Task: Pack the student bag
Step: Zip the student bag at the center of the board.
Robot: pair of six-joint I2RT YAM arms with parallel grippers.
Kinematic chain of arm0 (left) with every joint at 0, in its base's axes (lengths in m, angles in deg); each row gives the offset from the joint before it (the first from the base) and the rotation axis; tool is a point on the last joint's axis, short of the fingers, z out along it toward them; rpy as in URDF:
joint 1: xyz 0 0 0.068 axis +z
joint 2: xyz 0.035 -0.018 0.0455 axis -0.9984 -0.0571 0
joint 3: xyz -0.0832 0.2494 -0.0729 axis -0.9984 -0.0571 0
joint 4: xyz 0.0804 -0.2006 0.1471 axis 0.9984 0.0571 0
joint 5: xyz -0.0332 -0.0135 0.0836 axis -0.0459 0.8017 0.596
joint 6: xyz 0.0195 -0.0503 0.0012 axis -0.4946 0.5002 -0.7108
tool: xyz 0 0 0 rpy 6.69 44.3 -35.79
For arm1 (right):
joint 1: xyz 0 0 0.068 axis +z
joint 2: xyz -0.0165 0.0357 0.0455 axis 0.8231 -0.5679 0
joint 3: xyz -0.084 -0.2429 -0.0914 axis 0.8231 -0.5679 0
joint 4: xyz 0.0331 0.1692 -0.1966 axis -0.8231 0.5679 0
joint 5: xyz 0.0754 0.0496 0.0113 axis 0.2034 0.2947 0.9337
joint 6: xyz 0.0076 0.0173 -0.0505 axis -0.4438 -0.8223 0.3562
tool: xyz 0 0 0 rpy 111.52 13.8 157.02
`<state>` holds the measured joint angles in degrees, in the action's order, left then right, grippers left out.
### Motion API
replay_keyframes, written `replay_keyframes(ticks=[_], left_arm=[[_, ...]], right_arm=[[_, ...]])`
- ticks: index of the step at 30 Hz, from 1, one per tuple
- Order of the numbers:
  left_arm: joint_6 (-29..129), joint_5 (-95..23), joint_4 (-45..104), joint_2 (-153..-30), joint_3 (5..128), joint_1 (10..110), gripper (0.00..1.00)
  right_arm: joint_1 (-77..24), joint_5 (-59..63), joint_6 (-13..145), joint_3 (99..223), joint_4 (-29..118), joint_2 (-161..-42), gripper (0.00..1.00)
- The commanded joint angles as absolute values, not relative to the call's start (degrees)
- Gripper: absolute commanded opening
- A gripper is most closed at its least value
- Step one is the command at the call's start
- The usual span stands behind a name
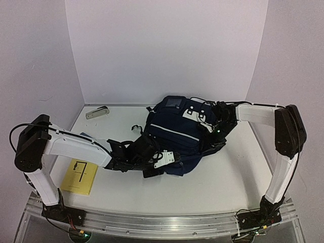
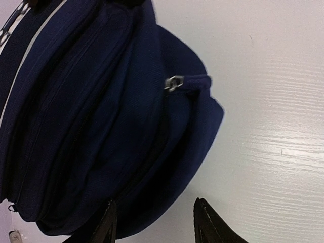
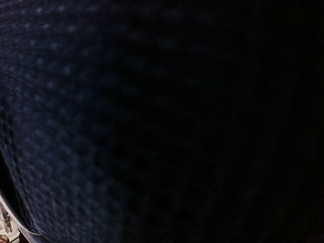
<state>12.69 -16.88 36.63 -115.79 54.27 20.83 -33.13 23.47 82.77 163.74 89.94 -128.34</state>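
Note:
The student bag (image 1: 174, 134), dark navy with pale zip lines, lies in the middle of the table. My left gripper (image 1: 152, 158) is at its near left end. In the left wrist view the bag (image 2: 91, 126) fills the left side, with a metal zip pull (image 2: 173, 82) on its seam. There the left gripper (image 2: 154, 215) stands open, one finger over the bag's rim and the other over bare table. My right gripper (image 1: 216, 124) is pressed into the bag's far right side. The right wrist view shows only dark mesh fabric (image 3: 76, 126), and the fingers are hidden.
A yellow booklet (image 1: 80, 176) lies near the left arm's base. A small silver-white object (image 1: 97, 112) rests at the back left by the wall. A black strap (image 1: 135, 127) curls out left of the bag. White walls close the back and sides.

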Motion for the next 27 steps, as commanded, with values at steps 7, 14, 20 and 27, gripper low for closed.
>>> replay_keyframes(ticks=[7, 14, 20, 27], left_arm=[[7.97, -19.46, 30.37, -121.39, 58.71, 20.94, 0.40], [15.00, -24.53, 26.88, -112.76, 53.84, 24.04, 0.45], [22.37, -25.92, 24.72, -105.35, 48.53, 29.04, 0.51], [29.44, -22.15, 22.71, -99.02, 44.89, 32.59, 0.58]], right_arm=[[-33.86, 23.48, 84.97, 179.02, 85.19, -133.32, 0.60], [-33.42, 34.26, 83.85, 163.15, 82.57, -118.53, 0.60], [-26.79, 32.20, 77.92, 151.67, 68.18, -110.63, 0.59], [-17.89, 27.83, 72.33, 148.64, 54.99, -114.96, 0.49]])
